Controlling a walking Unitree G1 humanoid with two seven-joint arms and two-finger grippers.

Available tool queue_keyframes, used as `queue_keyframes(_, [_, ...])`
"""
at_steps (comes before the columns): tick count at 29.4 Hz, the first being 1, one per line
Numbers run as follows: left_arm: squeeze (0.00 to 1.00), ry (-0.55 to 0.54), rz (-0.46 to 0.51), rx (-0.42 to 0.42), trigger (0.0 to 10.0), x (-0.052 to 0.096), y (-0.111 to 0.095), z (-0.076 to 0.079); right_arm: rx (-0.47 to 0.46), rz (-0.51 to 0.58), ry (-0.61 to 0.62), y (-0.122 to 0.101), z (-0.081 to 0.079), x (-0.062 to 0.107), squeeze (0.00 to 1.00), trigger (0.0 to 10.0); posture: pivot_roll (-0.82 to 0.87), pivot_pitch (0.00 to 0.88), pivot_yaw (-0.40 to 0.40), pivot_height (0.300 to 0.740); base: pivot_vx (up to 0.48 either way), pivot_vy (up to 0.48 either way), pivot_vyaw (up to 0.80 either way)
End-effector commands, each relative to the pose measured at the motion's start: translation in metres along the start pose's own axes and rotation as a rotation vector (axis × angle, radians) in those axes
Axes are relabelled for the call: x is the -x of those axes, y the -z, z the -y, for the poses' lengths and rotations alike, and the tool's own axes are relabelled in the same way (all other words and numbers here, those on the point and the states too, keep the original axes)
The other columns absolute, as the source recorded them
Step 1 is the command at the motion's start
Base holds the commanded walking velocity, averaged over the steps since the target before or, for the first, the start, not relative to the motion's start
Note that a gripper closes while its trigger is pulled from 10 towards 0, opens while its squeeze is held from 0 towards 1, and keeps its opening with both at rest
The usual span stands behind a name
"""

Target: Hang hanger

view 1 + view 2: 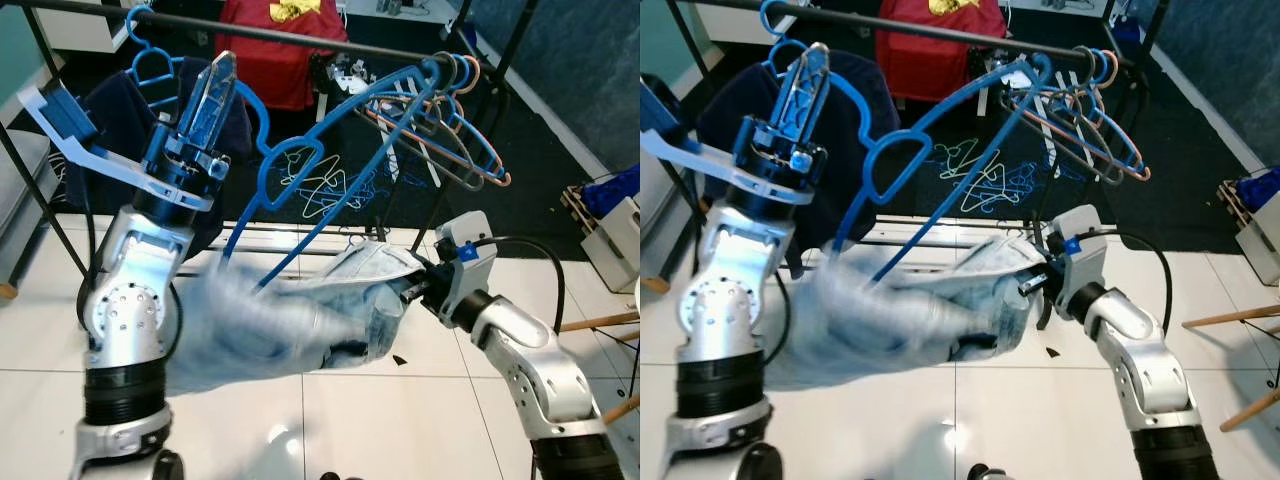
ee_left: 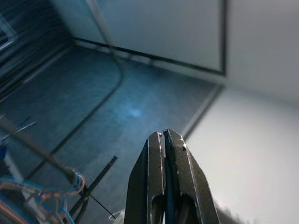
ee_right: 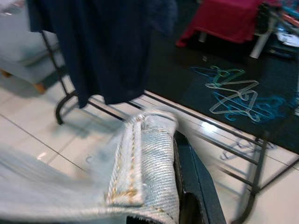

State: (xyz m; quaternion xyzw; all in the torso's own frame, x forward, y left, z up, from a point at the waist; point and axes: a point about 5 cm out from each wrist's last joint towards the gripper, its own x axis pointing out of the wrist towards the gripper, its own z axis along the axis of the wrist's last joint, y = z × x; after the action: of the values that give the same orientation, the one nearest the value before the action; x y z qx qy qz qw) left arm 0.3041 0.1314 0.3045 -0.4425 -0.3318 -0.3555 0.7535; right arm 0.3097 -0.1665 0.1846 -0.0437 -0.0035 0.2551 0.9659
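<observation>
The blue hanger [image 1: 330, 150] has its hook off the black rail [image 1: 300, 38], at the left gripper's fingers, and one end just beside the bunch of empty hangers [image 1: 455, 140] and well apart from the dark garment [image 1: 125, 110] hanging at the left. The left gripper [image 1: 215, 95], fingers pressed together, points up just under the rail beside the hanger's hook. The right gripper [image 1: 415, 288] is clamped on the waistband of the pale jeans [image 1: 300, 320], which sag from the hanger above the white tiled floor [image 1: 420, 420].
</observation>
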Motion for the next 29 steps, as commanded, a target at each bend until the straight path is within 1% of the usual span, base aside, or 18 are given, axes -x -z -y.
queue_keyframes(1, [0.00, -0.085, -0.002, 0.029, 10.0, 0.005, 0.012, -0.008, 0.005, 0.028, 0.005, -0.007, 0.000, -0.002, 0.00, 0.0, 0.03, 0.163, -0.100, 0.740, 0.000, 0.000, 0.00])
queue_keyframes(6, [0.00, -0.226, -0.045, -0.138, 10.0, 0.012, 0.018, -0.027, -0.001, 0.028, -0.038, -0.007, -0.009, -0.006, 0.00, 0.0, 0.03, 0.164, -0.097, 0.740, 0.000, 0.000, 0.00])
queue_keyframes(7, [0.00, -0.251, -0.113, -0.295, 10.0, 0.014, 0.016, -0.035, 0.021, -0.011, -0.007, 0.001, -0.005, -0.005, 0.00, 5.9, 0.03, 0.164, -0.097, 0.740, 0.000, 0.000, 0.00])
queue_keyframes(8, [0.00, -0.251, -0.113, -0.295, 10.0, 0.014, 0.016, -0.035, 0.021, -0.011, -0.007, 0.001, -0.005, -0.005, 0.00, 5.9, 0.03, 0.164, -0.097, 0.740, 0.000, 0.000, 0.00])
queue_keyframes(9, [0.00, -0.293, -0.211, -0.485, 10.0, 0.021, 0.013, -0.047, 0.044, -0.086, 0.046, 0.015, 0.005, 0.000, 0.00, 10.0, 0.04, 0.167, -0.099, 0.740, 0.000, 0.000, 0.00])
queue_keyframes(10, [0.00, -0.293, -0.211, -0.485, 10.0, 0.021, 0.013, -0.047, 0.044, -0.086, 0.046, 0.015, 0.005, 0.000, 0.00, 10.0, 0.04, 0.167, -0.099, 0.740, 0.000, 0.000, 0.00])
queue_keyframes(12, [0.00, -0.504, -0.520, -0.938, 10.0, 0.070, -0.003, -0.094, 0.014, -0.278, 0.214, 0.066, 0.038, 0.030, 0.00, 10.0, 0.06, 0.170, -0.097, 0.740, 0.000, 0.000, 0.00])
queue_keyframes(13, [0.00, -0.583, -0.620, -1.066, 10.0, 0.093, -0.012, -0.108, -0.014, -0.333, 0.267, 0.084, 0.047, 0.045, 0.00, 10.0, 0.06, 0.170, -0.097, 0.740, 0.000, 0.000, 0.00])
queue_keyframes(14, [0.00, -0.583, -0.620, -1.066, 10.0, 0.093, -0.012, -0.108, -0.014, -0.333, 0.267, 0.084, 0.047, 0.045, 0.00, 10.0, 0.06, 0.170, -0.097, 0.740, 0.000, 0.000, 0.00])
queue_keyframes(16, [0.00, -0.701, -0.855, -1.194, 10.0, 0.154, -0.026, -0.128, -0.048, -0.448, 0.326, 0.123, 0.050, 0.078, 0.00, 10.0, 0.06, 0.173, -0.099, 0.740, 0.000, 0.000, 0.80])
queue_keyframes(17, [0.00, -0.701, -0.855, -1.194, 10.0, 0.154, -0.026, -0.128, -0.048, -0.448, 0.326, 0.123, 0.050, 0.078, 0.00, 10.0, 0.06, 0.173, -0.099, 0.740, 0.000, 0.000, 0.80])
queue_keyframes(19, [0.00, -0.802, -1.009, -1.188, 10.0, 0.204, -0.032, -0.134, -0.105, -0.518, 0.362, 0.150, 0.046, 0.103, 0.00, 10.0, 0.06, 0.173, -0.099, 0.740, 0.000, 0.000, 0.80])
queue_keyframes(21, [0.00, -0.802, -1.009, -1.188, 10.0, 0.204, -0.032, -0.134, -0.105, -0.518, 0.362, 0.150, 0.046, 0.103, 0.00, 10.0, 0.06, 0.173, -0.099, 0.740, 0.000, 0.000, 0.80])
queue_keyframes(22, [0.00, -0.856, -1.050, -1.186, 10.0, 0.225, -0.035, -0.133, -0.137, -0.533, 0.386, 0.158, 0.043, 0.114, 0.00, 10.0, 0.08, 0.177, -0.099, 0.740, 0.000, 0.000, 0.80])
queue_keyframes(23, [0.00, -0.971, -1.042, -1.094, 10.0, 0.254, -0.037, -0.127, -0.178, -0.541, 0.427, 0.167, 0.040, 0.132, 0.00, 10.0, 0.09, 0.181, -0.091, 0.740, 0.000, 0.000, 0.79])
queue_keyframes(25, [0.00, -0.971, -1.042, -1.094, 10.0, 0.254, -0.037, -0.127, -0.178, -0.541, 0.427, 0.167, 0.040, 0.132, 0.00, 10.0, 0.09, 0.181, -0.091, 0.740, 0.000, 0.000, 0.79])
queue_keyframes(26, [0.00, -1.067, -1.014, -0.992, 10.0, 0.277, -0.036, -0.117, -0.213, -0.549, 0.463, 0.175, 0.037, 0.149, 0.00, 10.0, 0.10, 0.178, -0.091, 0.740, 0.000, 0.000, 0.79])
queue_keyframes(29, [0.00, -1.143, -0.995, -0.878, 10.0, 0.298, -0.027, -0.107, -0.261, -0.548, 0.481, 0.184, 0.030, 0.163, 0.00, 10.0, 0.11, 0.175, -0.091, 0.740, 0.000, 0.000, 0.79])
